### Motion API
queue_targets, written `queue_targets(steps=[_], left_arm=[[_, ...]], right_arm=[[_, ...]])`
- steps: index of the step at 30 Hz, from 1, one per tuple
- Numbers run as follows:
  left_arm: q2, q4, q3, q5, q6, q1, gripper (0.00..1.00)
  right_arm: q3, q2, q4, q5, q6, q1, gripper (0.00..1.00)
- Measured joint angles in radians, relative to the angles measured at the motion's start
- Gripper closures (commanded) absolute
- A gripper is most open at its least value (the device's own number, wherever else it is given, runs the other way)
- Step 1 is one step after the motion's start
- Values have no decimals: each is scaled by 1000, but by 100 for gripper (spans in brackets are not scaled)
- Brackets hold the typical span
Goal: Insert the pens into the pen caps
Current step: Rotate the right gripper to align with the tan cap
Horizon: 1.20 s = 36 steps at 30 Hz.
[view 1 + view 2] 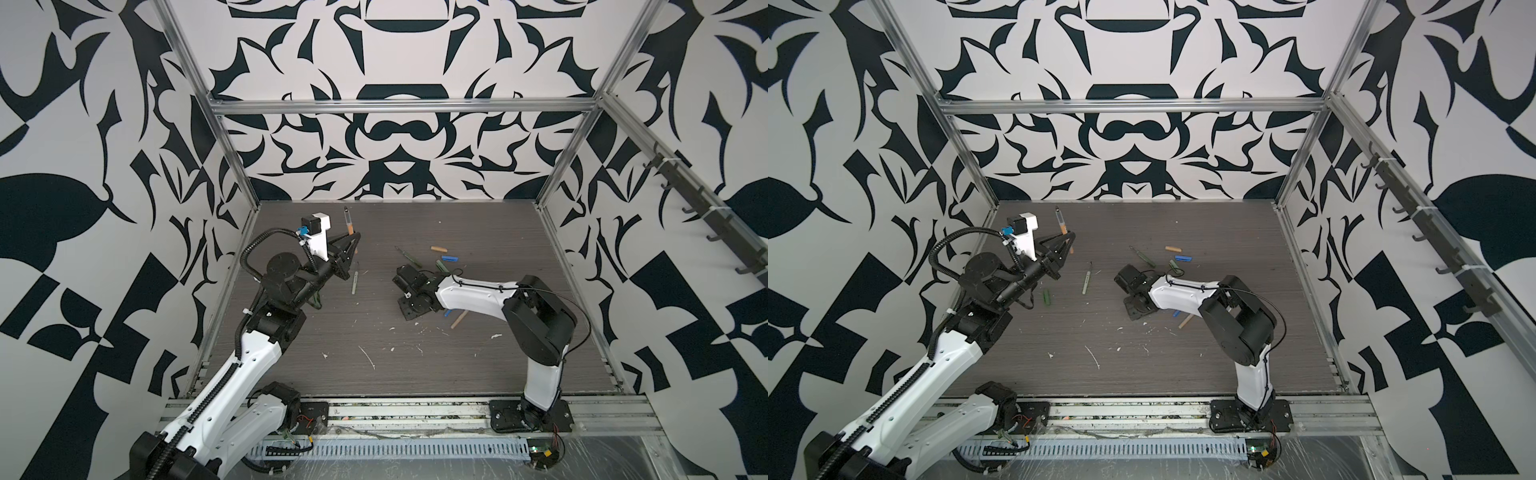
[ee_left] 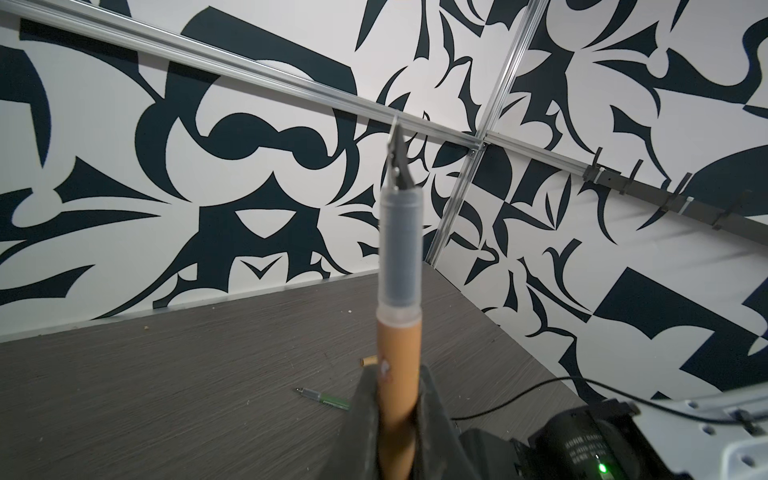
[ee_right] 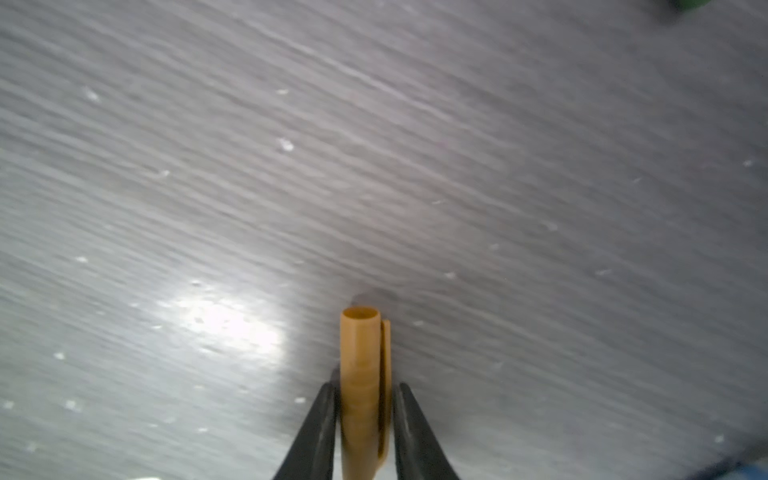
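Only the left gripper grasps: in a top view the left gripper [image 1: 352, 242] holds the ochre-brown pen [image 1: 348, 222] tip-up behind the pale green pen [image 1: 354, 282], barrel clamped in its wrist view; the right gripper [image 3: 363, 388] is opening around the ochre cap [image 3: 360, 353], seemingly right of that green pen.

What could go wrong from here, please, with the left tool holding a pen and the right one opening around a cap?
The ochre pen juts far out of the left tool, so pushing could tilt it. The ochre cap sits with its clip facing one finger of the right tool and might twist or slip on contact.
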Motion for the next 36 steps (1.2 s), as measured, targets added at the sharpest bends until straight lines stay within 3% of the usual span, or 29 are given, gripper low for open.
queue_targets(steps=[4, 7, 20, 36], left_arm=[[0, 0, 0, 8, -7, 0, 86], [1, 0, 0, 11, -10, 0, 86], [15, 0, 0, 28, -17, 0, 86], [15, -1, 0, 32, -17, 0, 86]], right_arm=[[-2, -6, -15, -51, -50, -34, 55], [-3, -19, -42, -72, -79, -34, 53], [-3, -18, -95, -83, -103, -36, 57], [26, 0, -125, -52, -97, -113, 58]])
